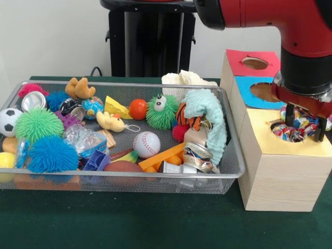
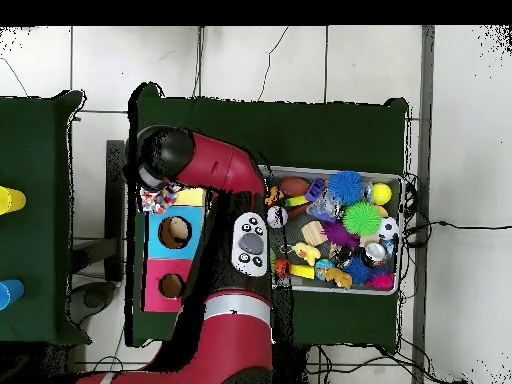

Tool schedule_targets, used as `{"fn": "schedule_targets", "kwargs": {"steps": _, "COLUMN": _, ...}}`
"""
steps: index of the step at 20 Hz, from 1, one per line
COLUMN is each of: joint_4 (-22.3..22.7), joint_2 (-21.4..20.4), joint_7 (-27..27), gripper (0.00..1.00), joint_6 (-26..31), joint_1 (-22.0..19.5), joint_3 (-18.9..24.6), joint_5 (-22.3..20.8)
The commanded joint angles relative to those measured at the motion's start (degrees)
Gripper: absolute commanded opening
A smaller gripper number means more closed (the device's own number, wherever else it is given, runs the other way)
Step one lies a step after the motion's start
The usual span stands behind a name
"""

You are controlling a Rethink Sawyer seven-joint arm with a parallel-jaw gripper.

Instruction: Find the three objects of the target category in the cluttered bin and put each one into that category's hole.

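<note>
The braided rope ball (image 1: 292, 129), a knot of many colours, is sitting in the round hole of the yellow-topped box (image 1: 282, 171), partly sunk below the rim, and the gripper (image 1: 303, 126) is hanging right over it with a dark finger on either side of the ball; whether the fingers are pressing the ball or standing just clear of it cannot be told. In the overhead view the same ball (image 2: 157, 201) is showing beside the arm's wrist, over the yellow end of the row. The blue-topped box (image 1: 259, 93) and the red-topped box (image 1: 249, 63) are standing behind the yellow one, all three touching in a line.

The bin (image 1: 124, 179) is lying on the green tabletop (image 1: 129, 223) just beside the boxes, crowded with toys: a white baseball (image 1: 147, 144), spiky blue ball (image 1: 52, 154) and spiky green ball (image 1: 38, 124), a soccer ball (image 1: 8, 121) and an orange ball (image 1: 138, 109). The mint-green waffle cloth (image 1: 210, 122) is draping over the pile near the box end, and the cream waffle cloth (image 1: 187, 79) is hanging at the far rim
</note>
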Motion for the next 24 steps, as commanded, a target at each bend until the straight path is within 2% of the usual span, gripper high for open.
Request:
{"fn": "schedule_targets", "kwargs": {"steps": 1, "joint_4": 6.09, "joint_2": 2.84, "joint_7": 3.66, "gripper": 1.0, "joint_6": -3.06, "joint_1": -1.06, "joint_3": 4.51, "joint_5": -1.66}}
{"fn": "schedule_targets", "kwargs": {"steps": 4, "joint_4": 5.95, "joint_2": 2.38, "joint_7": 4.56, "gripper": 1.0, "joint_6": -2.18, "joint_1": -0.82, "joint_3": 4.4, "joint_5": -1.34}}
{"fn": "schedule_targets", "kwargs": {"steps": 8, "joint_4": 7.25, "joint_2": -0.33, "joint_7": 6.24, "gripper": 1.0, "joint_6": -0.02, "joint_1": -0.27, "joint_3": 3.91, "joint_5": -0.46}}
{"fn": "schedule_targets", "kwargs": {"steps": 12, "joint_4": 6.38, "joint_2": -1.42, "joint_7": 6.63, "gripper": 1.0, "joint_6": 2.92, "joint_1": -0.68, "joint_3": 3.45, "joint_5": -0.42}}
{"fn": "schedule_targets", "kwargs": {"steps": 18, "joint_4": 8.7, "joint_2": -6.89, "joint_7": 8.8, "gripper": 1.0, "joint_6": 7.24, "joint_1": 0.46, "joint_3": 2.56, "joint_5": 0.51}}
{"fn": "schedule_targets", "kwargs": {"steps": 24, "joint_4": 11.38, "joint_2": -8.61, "joint_7": 9.91, "gripper": 1.0, "joint_6": 5.84, "joint_1": 1.42, "joint_3": 3.14, "joint_5": 1.77}}
